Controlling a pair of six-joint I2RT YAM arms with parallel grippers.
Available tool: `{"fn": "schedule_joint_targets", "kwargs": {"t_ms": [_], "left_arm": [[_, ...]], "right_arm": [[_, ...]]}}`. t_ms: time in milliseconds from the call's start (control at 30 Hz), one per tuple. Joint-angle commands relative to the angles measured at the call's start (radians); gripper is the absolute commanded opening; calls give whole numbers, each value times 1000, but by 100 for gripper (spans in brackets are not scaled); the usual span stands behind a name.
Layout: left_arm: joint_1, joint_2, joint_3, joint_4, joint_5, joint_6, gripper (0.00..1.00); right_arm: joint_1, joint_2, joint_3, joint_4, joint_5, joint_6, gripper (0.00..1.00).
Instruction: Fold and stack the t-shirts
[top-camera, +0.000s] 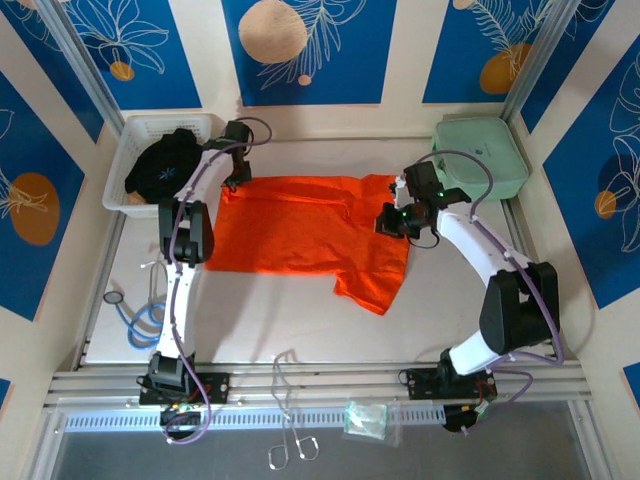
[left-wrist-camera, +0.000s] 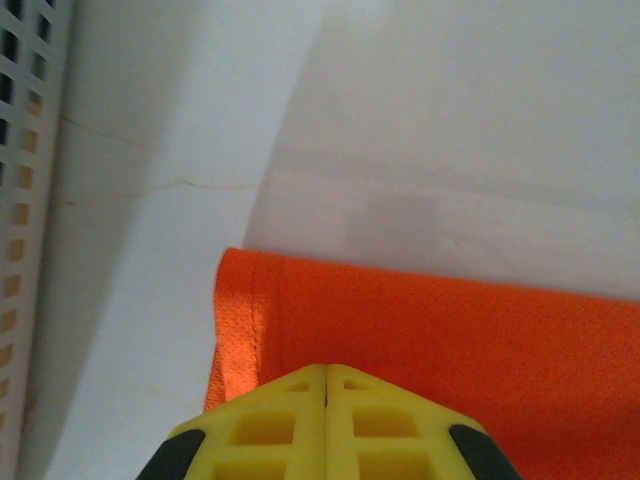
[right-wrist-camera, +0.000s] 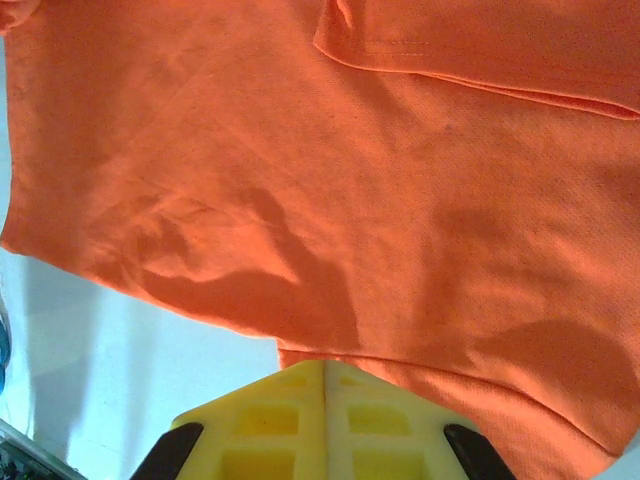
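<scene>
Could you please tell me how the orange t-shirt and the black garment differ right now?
The orange t-shirt lies flat on the table; the black garment sits bunched in the white basket. The orange t-shirt is plain; the black garment bears a pale-blue mark. Both are fabric.

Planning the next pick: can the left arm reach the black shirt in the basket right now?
Probably yes: the left hand sits beside the open-topped basket, nothing covers the black shirt, but it's shut on the orange t-shirt.
</scene>
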Motion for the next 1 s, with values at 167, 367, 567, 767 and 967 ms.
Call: {"fn": "schedule_joint_targets", "kwargs": {"t_ms": [167,367,567,767,967], "left_arm": [[2,-212,-305,120,21,-2,5],[-1,-243,-414,157,31,0,5],[-21,-267,-508,196,34,-10,4],[-61,-336,-609,231,-24,-21,10],[-83,-396,-645,225,-78,-27,45]], "right_arm": [[-3,-46,-38,10,-26,26,0],[8,-50,-60,26,-35,35,0],[10,-61,-73,23,-26,33,0],[10,-56,-85,35,-30,38,0],[10,-54,-85,34,-37,35,0]]}}
